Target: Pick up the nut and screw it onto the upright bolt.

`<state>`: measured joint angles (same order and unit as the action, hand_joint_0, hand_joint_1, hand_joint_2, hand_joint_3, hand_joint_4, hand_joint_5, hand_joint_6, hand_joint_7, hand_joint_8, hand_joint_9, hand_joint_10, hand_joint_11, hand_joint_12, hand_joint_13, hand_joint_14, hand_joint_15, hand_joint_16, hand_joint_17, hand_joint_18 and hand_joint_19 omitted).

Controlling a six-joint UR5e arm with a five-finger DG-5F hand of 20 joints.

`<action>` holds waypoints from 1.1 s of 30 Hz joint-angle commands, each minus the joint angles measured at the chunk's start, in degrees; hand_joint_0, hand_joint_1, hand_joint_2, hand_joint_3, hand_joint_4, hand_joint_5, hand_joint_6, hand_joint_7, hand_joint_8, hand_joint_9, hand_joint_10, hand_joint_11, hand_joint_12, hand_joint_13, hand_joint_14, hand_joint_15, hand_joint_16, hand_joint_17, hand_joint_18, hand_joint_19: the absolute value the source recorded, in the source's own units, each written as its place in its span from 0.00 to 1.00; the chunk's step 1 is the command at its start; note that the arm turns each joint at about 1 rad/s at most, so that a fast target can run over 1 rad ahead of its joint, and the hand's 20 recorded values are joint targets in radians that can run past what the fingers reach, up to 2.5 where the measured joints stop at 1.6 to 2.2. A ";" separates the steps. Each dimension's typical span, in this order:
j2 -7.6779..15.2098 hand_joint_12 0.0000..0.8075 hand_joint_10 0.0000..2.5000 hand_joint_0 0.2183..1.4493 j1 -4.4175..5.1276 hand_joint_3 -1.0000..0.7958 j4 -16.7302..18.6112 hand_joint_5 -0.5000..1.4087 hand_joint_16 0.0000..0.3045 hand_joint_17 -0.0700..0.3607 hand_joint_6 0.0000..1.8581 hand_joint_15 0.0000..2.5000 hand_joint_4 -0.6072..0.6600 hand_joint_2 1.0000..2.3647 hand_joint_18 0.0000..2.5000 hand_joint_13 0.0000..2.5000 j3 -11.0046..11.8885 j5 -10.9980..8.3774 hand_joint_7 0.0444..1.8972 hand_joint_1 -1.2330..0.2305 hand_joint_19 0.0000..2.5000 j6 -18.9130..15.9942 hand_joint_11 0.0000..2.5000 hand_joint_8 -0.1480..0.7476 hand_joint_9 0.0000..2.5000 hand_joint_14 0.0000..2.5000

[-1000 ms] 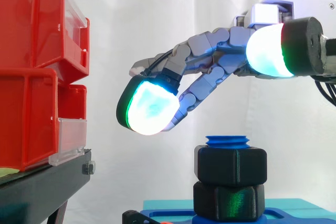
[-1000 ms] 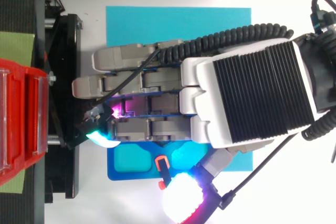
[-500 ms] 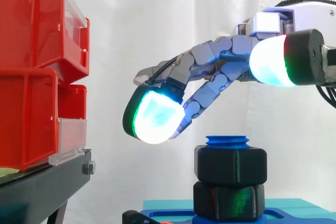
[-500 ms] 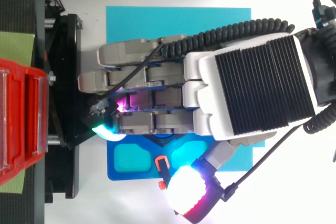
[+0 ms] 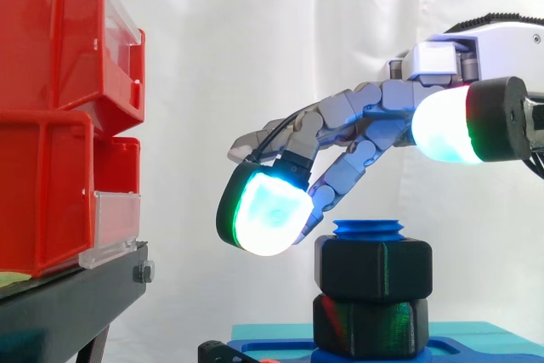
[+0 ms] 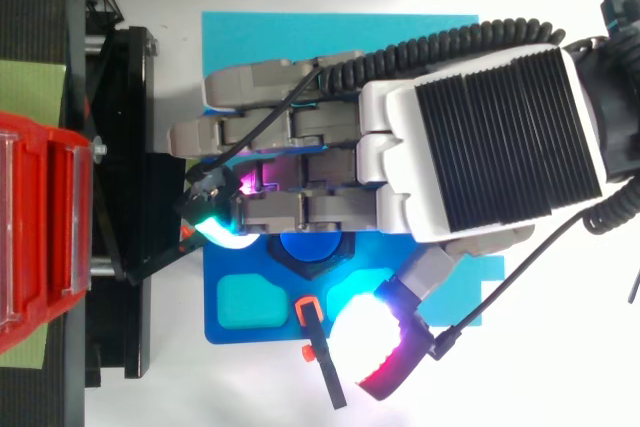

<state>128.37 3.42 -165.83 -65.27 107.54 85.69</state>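
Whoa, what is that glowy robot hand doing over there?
The robot's hand hovers just above a blue bolt that stands upright on a blue base. Two black nuts already sit on the bolt, an upper nut stacked on a lower nut, with the bolt's tip poking out on top. The hand's fingers are relaxed and hold nothing. Red bins stand off to the side.
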 commanded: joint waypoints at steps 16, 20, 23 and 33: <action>-0.05 0.34 0.00 0.25 -1.14 0.28 3.40 0.25 0.09 0.30 0.27 0.00 0.66 0.00 0.00 0.12 -2.50 1.53 0.54 0.76 0.00 -0.09 0.00 0.43 0.30 0.00; -0.05 0.33 0.00 0.26 -1.31 0.28 3.32 0.25 0.08 0.29 0.27 0.00 0.64 0.00 0.00 0.13 -2.50 1.53 0.58 0.75 0.00 -0.09 0.00 0.44 0.31 0.00; -0.05 0.32 0.00 0.26 -1.40 0.28 3.49 0.26 0.07 0.28 0.27 0.00 0.63 0.00 0.00 0.16 -2.50 1.62 0.59 0.73 0.00 -0.09 0.00 0.45 0.34 0.00; 0.04 0.28 0.00 0.27 -2.02 0.28 3.67 0.28 0.05 0.24 0.27 0.00 0.61 0.00 0.05 0.22 -2.58 2.41 0.71 0.66 0.00 0.00 0.00 0.46 0.41 0.00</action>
<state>128.33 1.58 -162.29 -67.79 109.83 85.68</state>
